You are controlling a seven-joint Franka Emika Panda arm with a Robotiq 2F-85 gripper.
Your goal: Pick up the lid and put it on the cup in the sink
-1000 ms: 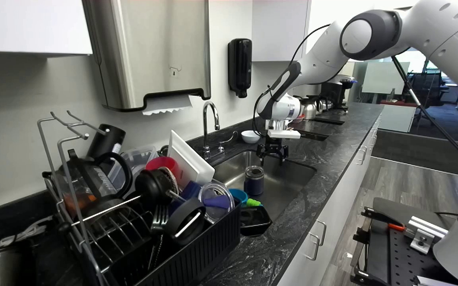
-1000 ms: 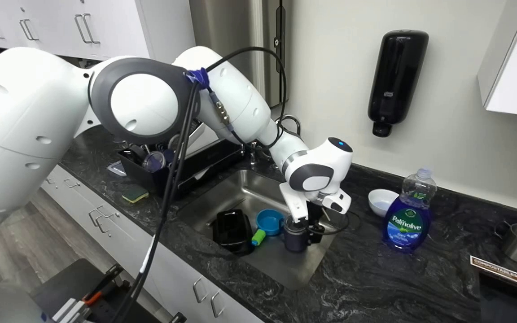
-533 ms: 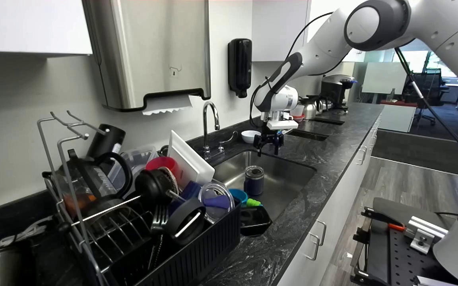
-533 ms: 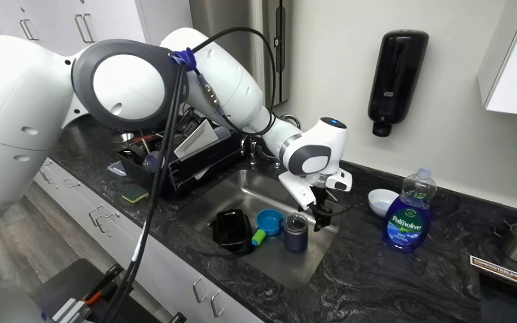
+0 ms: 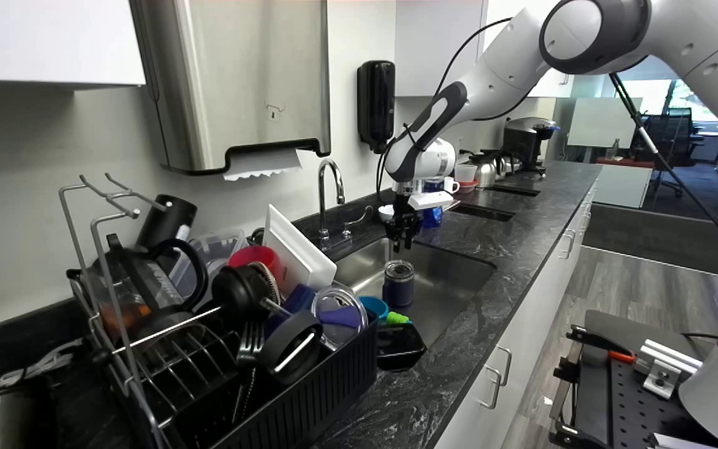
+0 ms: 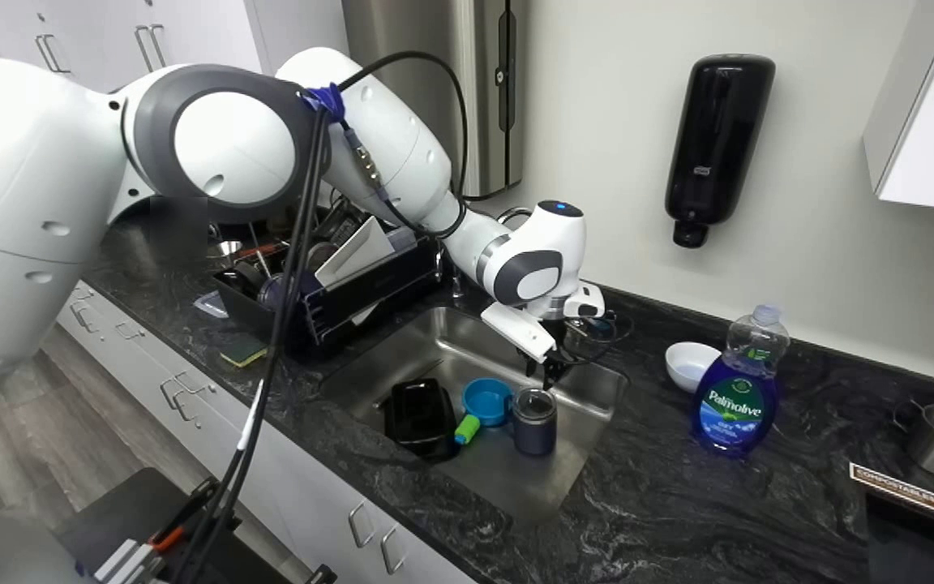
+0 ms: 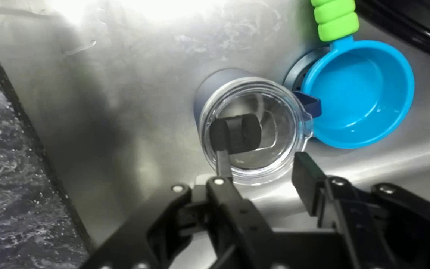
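The dark blue cup (image 6: pixel 535 435) stands upright in the sink (image 6: pixel 507 487), and the round clear lid (image 7: pixel 269 130) with its black slider rests over its mouth. In the wrist view the cup's side and a short blue loop show beyond the lid's edge. My gripper (image 7: pixel 262 168) hangs over the lid, its fingers part-way apart with nothing between them. From that view one finger overlaps the slider's near end, though whether they touch I cannot tell. In an exterior view a small gap shows between the gripper (image 5: pixel 402 246) and the lid (image 5: pixel 399 269) below.
A blue pan (image 7: pixel 357 93) with a green handle sits against the cup's loop side. Beyond it lies a black tray (image 6: pixel 420 414). A loaded dish rack (image 5: pixel 309 386), a faucet (image 5: pixel 331 181), a white bowl (image 6: pixel 687 365) and a soap bottle (image 6: pixel 736 397) stand around the sink.
From low beside the cup, my gripper has risen, shifted towards the back wall and turned. Its fingers have come closer together. Cup and lid stand where they were.
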